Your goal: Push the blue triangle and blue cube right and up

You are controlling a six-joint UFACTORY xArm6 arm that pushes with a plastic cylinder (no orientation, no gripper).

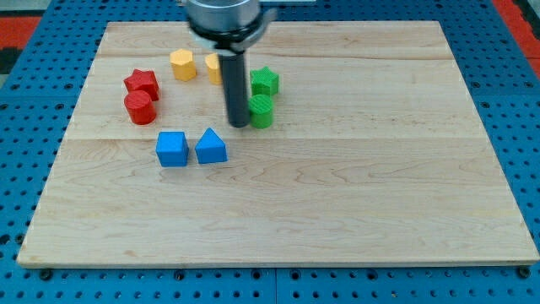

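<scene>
The blue cube (172,149) and the blue triangle (210,146) sit side by side, not quite touching, left of the board's middle. My tip (239,125) rests on the board just above and to the right of the blue triangle, with a small gap between them. It stands right beside the left side of the green cylinder (261,110). The rod hides part of a yellow block (213,67).
A green star (264,82) sits above the green cylinder. A yellow hexagon (182,64) lies at the upper left. A red star (143,83) and a red cylinder (139,107) stand left of the blue blocks. The wooden board (337,186) lies on a blue pegboard.
</scene>
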